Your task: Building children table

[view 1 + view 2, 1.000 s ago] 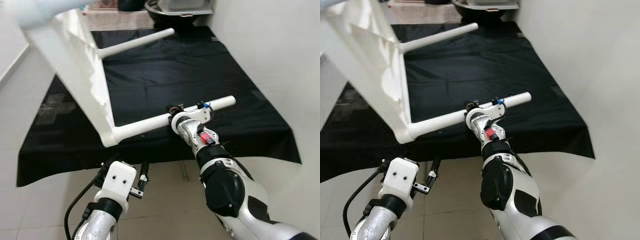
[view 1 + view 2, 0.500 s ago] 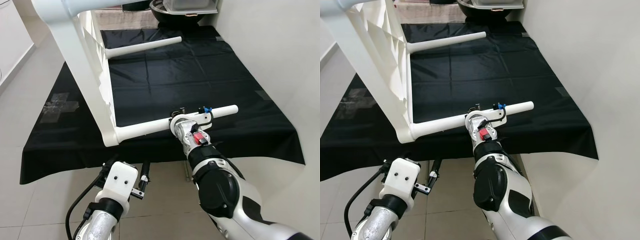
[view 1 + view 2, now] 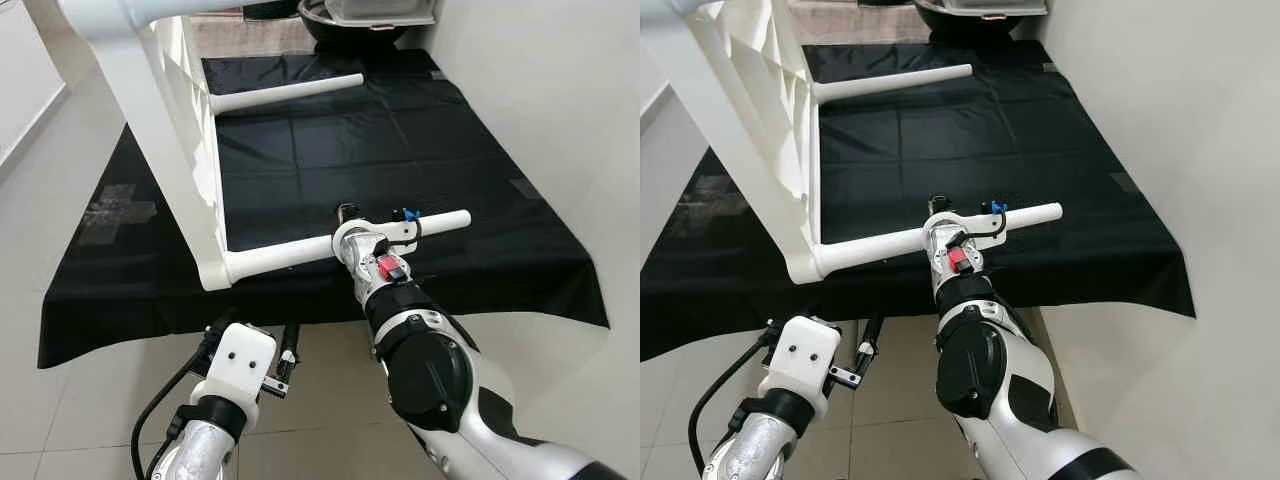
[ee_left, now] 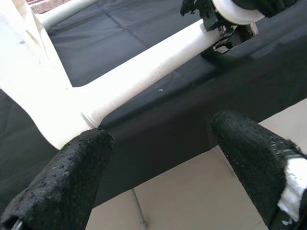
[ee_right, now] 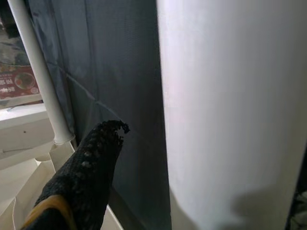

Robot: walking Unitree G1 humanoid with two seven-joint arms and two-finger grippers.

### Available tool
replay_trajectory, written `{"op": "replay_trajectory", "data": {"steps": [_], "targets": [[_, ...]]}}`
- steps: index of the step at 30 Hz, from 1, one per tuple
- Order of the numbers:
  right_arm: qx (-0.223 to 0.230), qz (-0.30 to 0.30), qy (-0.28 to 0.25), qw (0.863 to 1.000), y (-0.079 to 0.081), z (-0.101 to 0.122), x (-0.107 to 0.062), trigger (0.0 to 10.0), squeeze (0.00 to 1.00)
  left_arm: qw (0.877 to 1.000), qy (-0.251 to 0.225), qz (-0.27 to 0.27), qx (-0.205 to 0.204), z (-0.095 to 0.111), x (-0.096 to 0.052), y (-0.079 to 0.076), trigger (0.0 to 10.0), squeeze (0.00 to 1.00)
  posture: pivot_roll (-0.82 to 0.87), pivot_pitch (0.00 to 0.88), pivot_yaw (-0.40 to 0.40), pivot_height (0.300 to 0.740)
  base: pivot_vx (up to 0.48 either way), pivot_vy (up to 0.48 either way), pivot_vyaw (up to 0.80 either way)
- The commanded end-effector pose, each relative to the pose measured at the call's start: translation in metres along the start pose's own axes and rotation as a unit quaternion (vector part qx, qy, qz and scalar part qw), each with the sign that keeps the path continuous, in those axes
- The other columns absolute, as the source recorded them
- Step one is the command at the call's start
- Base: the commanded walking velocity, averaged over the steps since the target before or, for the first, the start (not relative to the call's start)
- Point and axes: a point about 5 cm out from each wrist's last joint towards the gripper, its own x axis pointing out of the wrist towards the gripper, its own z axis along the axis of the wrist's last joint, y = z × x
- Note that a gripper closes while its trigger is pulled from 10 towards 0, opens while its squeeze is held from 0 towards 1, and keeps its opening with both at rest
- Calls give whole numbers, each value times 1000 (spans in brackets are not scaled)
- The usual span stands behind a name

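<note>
A white children's table lies on its side on the black cloth (image 3: pixel 400 140), its ribbed top (image 3: pixel 170 130) standing up at the left. The far leg (image 3: pixel 285 93) and the near leg (image 3: pixel 280 258) point right. My right gripper (image 3: pixel 350 228) is at the middle of the near leg. In the right wrist view that leg (image 5: pixel 230 110) runs close beside one black finger (image 5: pixel 91 167), with a strip of cloth showing between them. My left gripper (image 4: pixel 163 143) hangs open below the cloth's front edge, near the leg's joint with the top, holding nothing.
A dark bowl with a clear box (image 3: pixel 365 15) sits at the back of the cloth. A white wall (image 3: pixel 560 100) runs along the right. A grey tape cross (image 3: pixel 115 210) marks the cloth's left side. Tiled floor (image 3: pixel 60 400) lies in front.
My right wrist has turned around the near leg and slid slightly left along it. The view has hardly shifted. The left arm has not moved.
</note>
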Motion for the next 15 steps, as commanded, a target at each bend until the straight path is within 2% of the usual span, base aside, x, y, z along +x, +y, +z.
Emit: {"op": "replay_trajectory", "data": {"steps": [1,7,12,15], "targets": [[-18,-7,3,1000,-3,-3,-1,10000,0,1000,4,-2,3,-1,-2,-1,10000,0,143,108,-57,740,0,0,0],[-31,-21,2,999,-10,3,-3,10000,0,1000,5,0,2,-1,-1,-1,10000,0,142,109,-57,740,0,0,0],[-79,-20,12,997,-21,15,-14,10000,0,1000,5,0,2,-1,-1,-1,10000,0,136,112,-55,740,0,0,0],[-82,-20,16,996,-23,16,-15,10000,0,1000,5,0,2,-1,-1,-1,10000,0,135,113,-55,740,0,0,0]]}}
